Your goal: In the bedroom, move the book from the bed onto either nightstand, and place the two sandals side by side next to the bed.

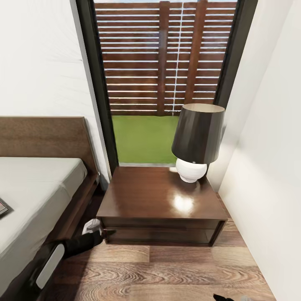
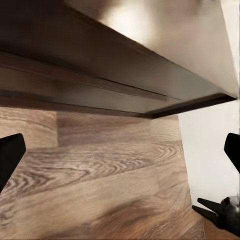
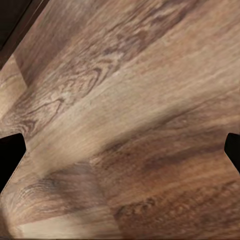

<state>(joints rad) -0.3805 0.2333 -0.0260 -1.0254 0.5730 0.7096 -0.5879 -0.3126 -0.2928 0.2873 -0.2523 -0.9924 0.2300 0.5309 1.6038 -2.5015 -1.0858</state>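
Observation:
The nightstand (image 1: 159,196) is a low glossy dark-brown cabinet standing between the bed (image 1: 42,138) and the white wall. The bed's grey mattress (image 1: 29,188) lies at left. A flat dark thing (image 1: 3,207) rests on the mattress, cut off by the frame edge; I cannot tell whether it is the book. The sandals are out of view. My left gripper (image 1: 101,235) hangs low by the nightstand's front left corner, open and empty (image 2: 120,155), facing the nightstand's drawer front and the floor before it. My right gripper (image 3: 120,155) is open over bare floor, its tips (image 1: 228,297) at the bottom edge.
A lamp (image 1: 196,140) with a dark shade and white base stands on the nightstand's back right corner. Behind it is a tall dark-framed window (image 1: 167,62). The white wall (image 1: 267,167) closes the right side. Wood-plank floor (image 1: 167,271) lies in front.

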